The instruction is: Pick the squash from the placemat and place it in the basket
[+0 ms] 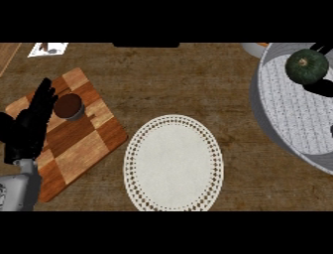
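The right hand [329, 85], fingers curled round the dark green round squash [306, 66], holds it over the large grey woven basket [294, 124], so releasing should come next, while the open left hand [25, 126] rests.

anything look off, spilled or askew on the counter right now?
Nothing spilled or damaged. The squash is over the basket, with the right robot hand around it. The placemat lies flat and bare. A small brown cupcake sits upright on the checkered board, where the left robot hand rests open.
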